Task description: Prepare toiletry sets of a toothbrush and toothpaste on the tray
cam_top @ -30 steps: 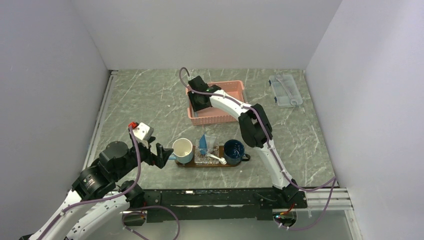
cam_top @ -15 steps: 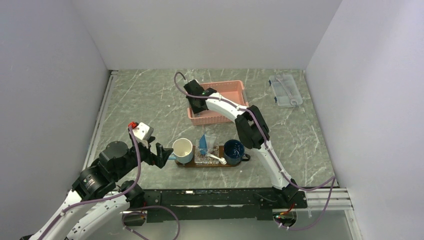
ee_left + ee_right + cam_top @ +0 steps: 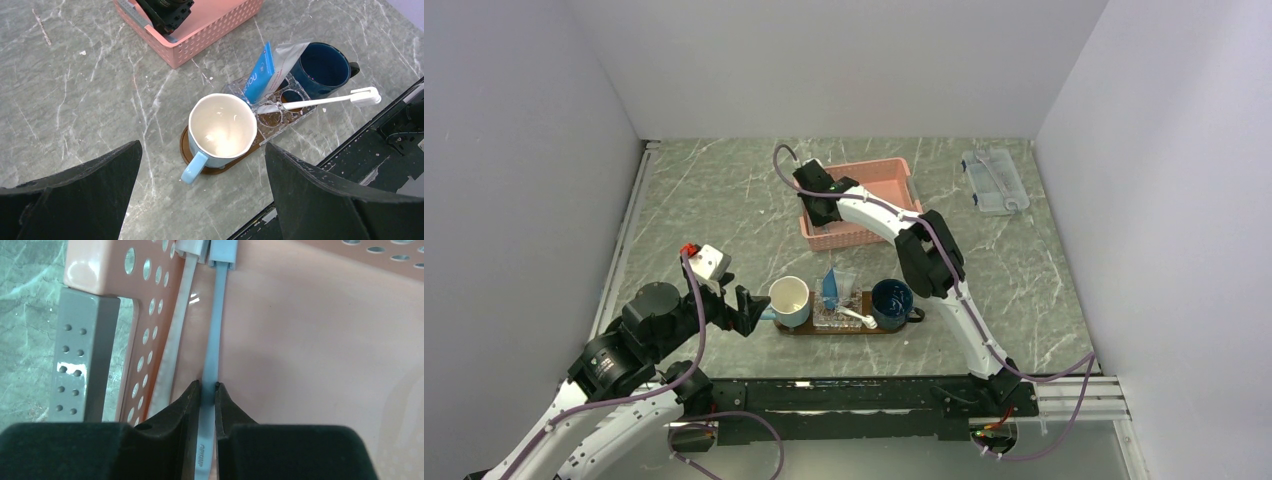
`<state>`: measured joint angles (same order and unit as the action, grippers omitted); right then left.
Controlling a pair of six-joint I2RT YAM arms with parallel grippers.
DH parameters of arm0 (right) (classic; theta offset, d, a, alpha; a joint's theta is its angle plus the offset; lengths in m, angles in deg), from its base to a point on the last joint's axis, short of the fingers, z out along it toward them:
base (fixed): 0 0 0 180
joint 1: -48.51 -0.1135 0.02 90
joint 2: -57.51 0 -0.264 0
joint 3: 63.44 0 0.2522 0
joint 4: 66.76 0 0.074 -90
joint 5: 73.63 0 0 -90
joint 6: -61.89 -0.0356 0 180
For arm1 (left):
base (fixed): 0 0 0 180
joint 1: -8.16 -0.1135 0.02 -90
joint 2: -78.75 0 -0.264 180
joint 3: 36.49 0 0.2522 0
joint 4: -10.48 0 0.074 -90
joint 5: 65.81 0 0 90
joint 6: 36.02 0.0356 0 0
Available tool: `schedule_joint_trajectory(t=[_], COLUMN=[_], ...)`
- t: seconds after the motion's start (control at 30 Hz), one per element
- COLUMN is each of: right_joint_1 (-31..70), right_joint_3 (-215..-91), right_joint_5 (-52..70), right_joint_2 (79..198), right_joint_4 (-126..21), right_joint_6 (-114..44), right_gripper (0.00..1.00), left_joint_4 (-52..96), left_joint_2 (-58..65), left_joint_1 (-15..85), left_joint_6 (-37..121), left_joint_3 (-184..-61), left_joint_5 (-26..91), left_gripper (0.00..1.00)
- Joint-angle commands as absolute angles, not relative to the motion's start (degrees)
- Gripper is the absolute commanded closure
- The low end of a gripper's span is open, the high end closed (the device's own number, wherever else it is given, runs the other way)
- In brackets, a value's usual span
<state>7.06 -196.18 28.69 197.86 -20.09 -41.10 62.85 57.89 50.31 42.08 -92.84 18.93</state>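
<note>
**Reader:** Right wrist view: what lies between the fingers?

**Author:** The right gripper (image 3: 209, 390) is drawn nearly closed. Both pads press the flanks of a grey-blue toothbrush (image 3: 216, 330), gripped on its handle. The handle's tail shows between the fingers. Its free length runs straight ahead to the head, at the far end of the pink basket (image 3: 310, 340).

**Reader:** And beside it?

**Author:** Just left of the fingertips a pale toothbrush (image 3: 180, 325) lies parallel, along the basket's perforated side wall. Outside that wall stands a grey dotted bar (image 3: 75, 350), which cannot be identified.

**Reader:** How will the held brush behave?

**Author:** By judgement it is light, stiff, narrow and smooth. It may pivot in a two-pad pinch, so a hold near mid-handle should balance best. On lifting, the long forward end could snag the neighbouring brush or the wall.

**Reader:** Where is the set being built?

**Author:** Well apart from this gripper, beneath the left gripper (image 3: 202, 150), whose jaws are spread wide and hold nothing. Directly below it a pale mug (image 3: 220, 125) sits on the near end of the tray (image 3: 184, 147). Beyond the mug is a clear holder (image 3: 280, 115) with the toothpaste (image 3: 260, 72) leaning upright in it and a white toothbrush (image 3: 325, 100) laid across it. Farthest out is a dark blue mug (image 3: 320, 67). The tube is judged soft and light, and is best taken across its body.
</note>
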Motion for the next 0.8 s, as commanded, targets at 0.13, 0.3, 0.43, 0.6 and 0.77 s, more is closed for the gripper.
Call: schedule_joint_trajectory(t=[0.13,0.3,0.43,0.6,0.77], right_joint_1=[7.55,7.90,8.06,8.36,8.32], right_joint_3=[-195.58,-194.22,-193.35,-191.08,-186.61], right_joint_5=[30.92,32.58,34.36,35.96,34.25], right_joint_2=[192.80,189.03,186.60,183.08,177.87], right_joint_4=[-18.96,-19.72,-19.85,-20.41,-22.78], right_joint_6=[-40.24,-40.03,-39.35,-38.29,-37.10], right_gripper=[1.00,1.00,1.00,1.00,1.00], left_joint_4=[61.59,61.53,61.57,61.59,61.32], left_joint_2=[58.34,58.76,58.80,58.86,58.65], left_joint_1=[49.91,49.92,49.99,49.93,49.91], left_joint_6=[41.20,40.98,41.05,40.99,41.16], left_joint_3=[-93.50,-93.41,-93.49,-93.49,-93.32], left_joint_5=[19.60,19.64,19.56,19.35,20.03], left_gripper=[0.00,0.01,0.01,0.01,0.01])
